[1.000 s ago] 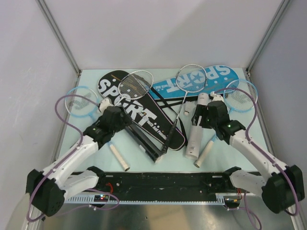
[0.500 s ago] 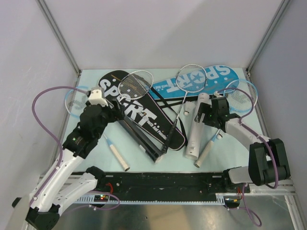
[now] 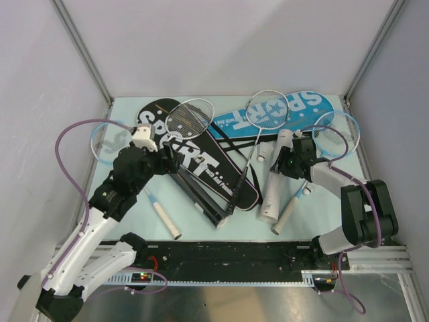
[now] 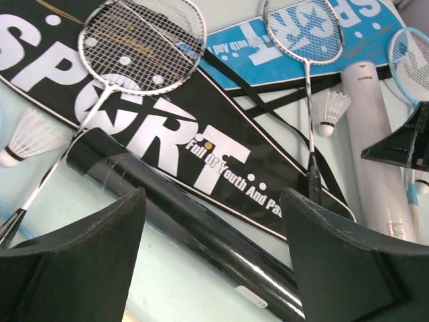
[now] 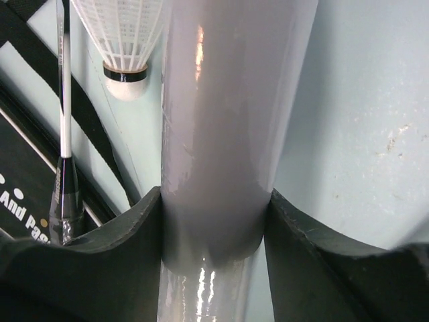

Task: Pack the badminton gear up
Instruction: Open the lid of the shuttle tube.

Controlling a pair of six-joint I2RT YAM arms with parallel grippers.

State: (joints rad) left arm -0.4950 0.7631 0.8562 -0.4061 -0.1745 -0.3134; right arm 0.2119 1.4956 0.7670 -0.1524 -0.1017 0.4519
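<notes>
Badminton gear lies spread across a pale-blue table (image 3: 234,228) in front of two robot arms. From overhead, the black cover (image 3: 208,168) and the blue cover (image 3: 295,107) lie at the far side. Each is printed "SPORT" in big white letters. Two silver rackets (image 3: 190,119) rest on top of the covers, and a light-blue racket (image 3: 110,142) lies at either side edge. A black tube (image 3: 201,201) runs along the black cover's near edge. A white tube (image 3: 273,181) lies to the right, near the cover's narrow end.

The left claw (image 3: 169,159) hangs wide open over the black tube, holding nothing. Only the right wrist camera shows the right claw (image 5: 214,221) plainly: both fingers press the sides of the white tube, closed around it, with a shuttlecock (image 5: 124,33) just beside.

Only the left wrist camera brings out the black cover's smaller line, "Full Of Youth And", its end cut off by a finger. It also shows a second shuttlecock (image 4: 27,137) at the left, which cannot be made out from above. Print at the white tube's far end is too small to read.
</notes>
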